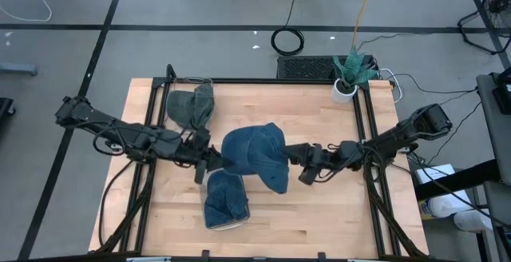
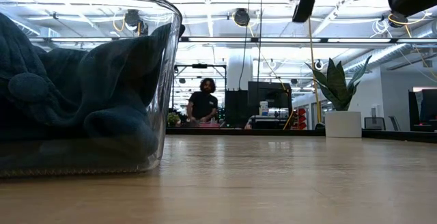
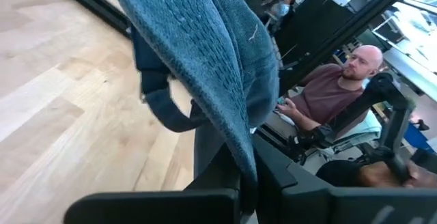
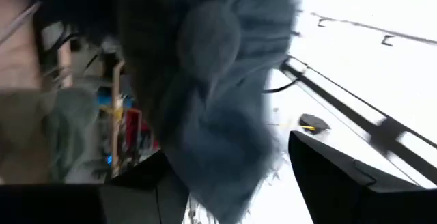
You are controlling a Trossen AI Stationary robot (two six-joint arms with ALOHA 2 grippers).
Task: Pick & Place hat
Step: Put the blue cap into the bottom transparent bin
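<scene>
Blue denim hat point(image 1: 254, 156) is held up over mid-counter, above a clear container point(image 1: 226, 202) that already holds blue fabric. Left gripper point(image 1: 209, 161) has its jaws pinched shut on the hat's left edge; the left wrist view shows cloth draped over the closed jaws. Right gripper point(image 1: 297, 157) sits at the hat's right edge with jaws standing fairly wide; the right wrist view shows fabric between them, but whether they actually grip it I cannot tell. A grey-green hat point(image 1: 192, 105) lies at the far left corner of the counter point(image 1: 319, 214); potted plant point(image 1: 349, 72) at the far right corner.

Risks:
- Thin pinch on soft cloth could slip, dropping the hat beside the container.
- If the arms pull apart, the cloth could tear free from one side.
- Hanging brim could catch the container rim.

Hidden: the low view cuts off both grippers at the top, and the hat's underside is unseen. A seated person shows beyond the counter.
</scene>
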